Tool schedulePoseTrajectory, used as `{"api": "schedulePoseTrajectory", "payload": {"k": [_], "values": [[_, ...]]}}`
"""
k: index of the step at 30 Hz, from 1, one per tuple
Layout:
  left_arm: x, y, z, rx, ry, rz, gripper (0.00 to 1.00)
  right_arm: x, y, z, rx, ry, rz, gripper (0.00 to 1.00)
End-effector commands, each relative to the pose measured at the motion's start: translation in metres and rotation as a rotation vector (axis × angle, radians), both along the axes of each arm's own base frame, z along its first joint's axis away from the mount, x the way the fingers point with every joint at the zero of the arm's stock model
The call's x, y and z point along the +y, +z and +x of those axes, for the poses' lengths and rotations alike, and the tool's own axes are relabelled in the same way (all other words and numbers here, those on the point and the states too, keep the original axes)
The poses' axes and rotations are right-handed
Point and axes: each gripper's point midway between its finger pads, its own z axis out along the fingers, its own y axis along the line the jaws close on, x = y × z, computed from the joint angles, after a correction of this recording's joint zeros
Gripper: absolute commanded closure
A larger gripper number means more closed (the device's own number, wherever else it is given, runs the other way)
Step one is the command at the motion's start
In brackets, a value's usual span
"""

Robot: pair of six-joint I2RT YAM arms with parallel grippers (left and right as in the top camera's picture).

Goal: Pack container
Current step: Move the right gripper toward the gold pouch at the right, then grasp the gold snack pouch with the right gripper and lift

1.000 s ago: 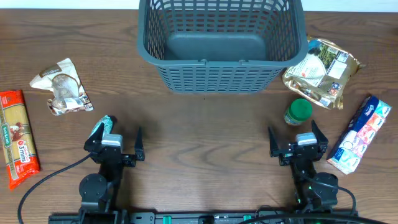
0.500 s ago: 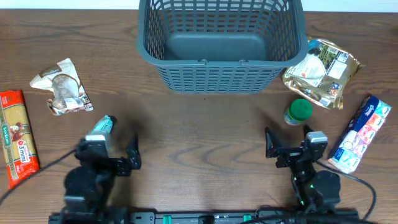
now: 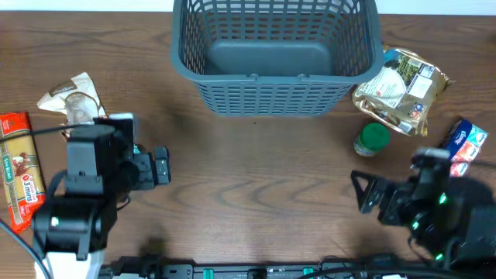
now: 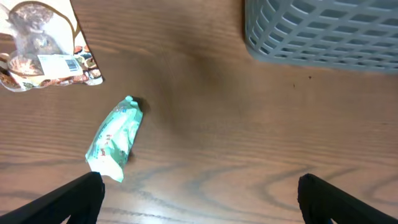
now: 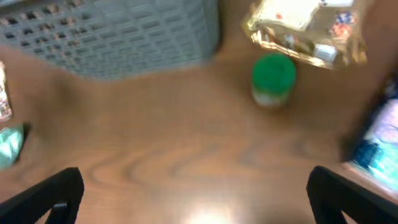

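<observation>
Overhead, the dark grey basket (image 3: 271,97) stands at the top centre of the frame on the brown wooden table (image 3: 256,178), its slotted walls upright and its solid floor showing. To its right lies a gold bag (image 3: 401,89), close against the basket's right wall. Just below that bag stands a small jar with a green lid (image 3: 372,139). A blue, white and pink tissue pack (image 3: 465,139) lies at the right edge, its lower end covered by the right arm, which fills the lower right corner. At the left edge lies a red pasta packet (image 3: 19,170), and above it to the right sits a crumpled snack bag (image 3: 77,101), partly behind the left arm.

In the left wrist view, the left gripper (image 4: 199,199) has its two dark fingers spread wide at the bottom corners, holding nothing. A teal packet (image 4: 115,140) lies on the wood in the left half, above the left finger, apart from it. The snack bag sits in the upper left corner and a corner of the basket in the upper right.

The right wrist view is blurred. The right gripper (image 5: 199,196) is likewise spread wide and empty. The green-lidded jar stands in the upper middle, with the gold bag above it, the basket in the upper left and the tissue pack at the right edge.
</observation>
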Motion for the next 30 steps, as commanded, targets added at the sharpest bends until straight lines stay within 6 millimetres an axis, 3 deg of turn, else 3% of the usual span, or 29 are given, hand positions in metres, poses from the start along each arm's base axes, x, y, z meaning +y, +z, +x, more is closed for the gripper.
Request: {"api": "schedulePoseTrajectory", "payload": {"k": [1,5,8,13,18,22,30], "values": [[0.003,0.015,0.006,-0.011,0.001,0.001,0.02,-0.006,0.031,0.006,0.133,-0.036,-0.026,0.01],[0.016,0.025,0.006,-0.046,0.057,0.001,0.02,0.004,0.052,0.010,0.245,0.042,-0.035,0.01],[0.026,0.029,0.001,-0.065,0.099,0.001,0.02,-0.004,0.059,0.020,0.259,0.026,-0.091,0.01],[0.036,0.035,-0.004,-0.088,0.144,0.003,0.02,-0.054,0.067,0.040,0.220,-0.382,-0.076,0.01],[0.037,0.035,-0.005,-0.091,0.144,0.003,0.02,-0.090,0.069,0.084,0.174,-0.391,-0.039,0.01],[0.036,0.034,-0.006,-0.082,0.144,0.003,0.02,-0.123,0.047,0.122,0.240,-0.381,0.044,0.01],[0.036,0.031,-0.009,-0.069,0.144,0.004,0.02,-0.194,-0.023,0.187,0.373,-0.445,0.084,0.01]]}}
